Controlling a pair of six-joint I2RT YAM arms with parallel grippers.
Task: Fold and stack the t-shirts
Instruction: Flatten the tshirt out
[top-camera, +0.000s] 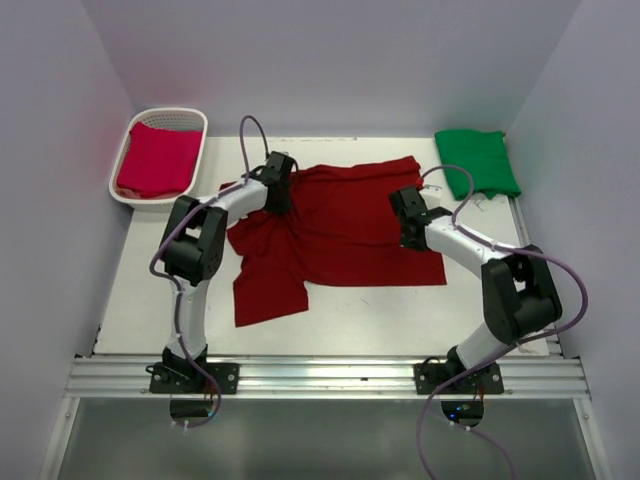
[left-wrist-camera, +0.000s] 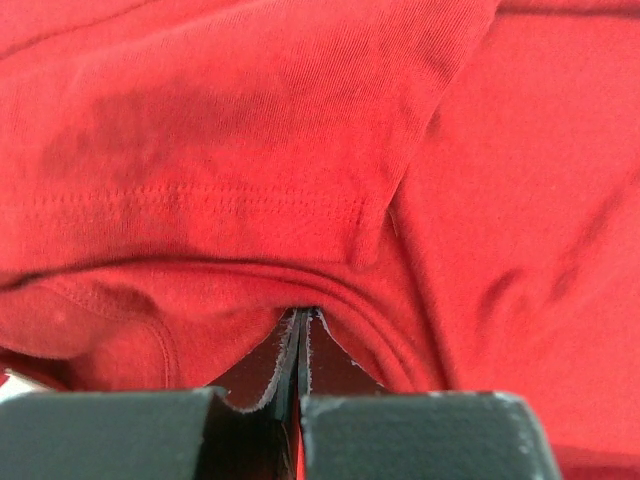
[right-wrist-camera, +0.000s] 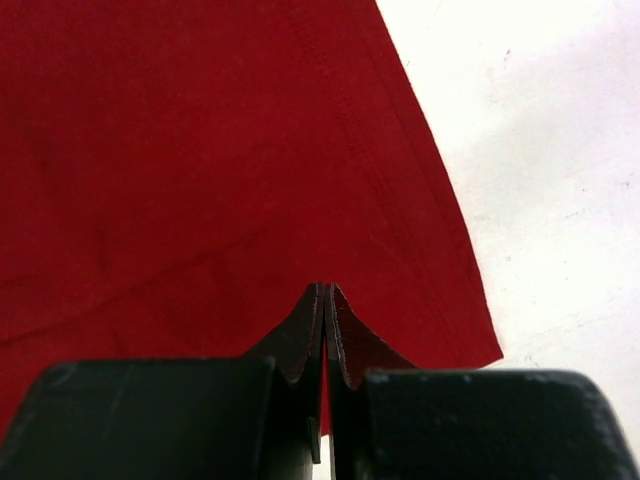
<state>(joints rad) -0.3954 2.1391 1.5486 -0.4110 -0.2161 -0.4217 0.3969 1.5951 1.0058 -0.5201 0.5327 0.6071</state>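
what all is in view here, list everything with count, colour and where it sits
dark red t-shirt: 1, dark red, spread and rumpled at the table's middle
green t-shirt: 1, bright green, folded, far right corner
pink t-shirt: 1, pinkish crimson, inside the basket
basket: 1, white lattice, far left corner
table: 1, white, under everything
rail: 1, silver, near edge
arms: 2, white and black, left arm and right arm, bases on the rail
left tool: 1, black, closed, pinching the dark red t-shirt's left part
right tool: 1, black, closed, down at that shirt's right side
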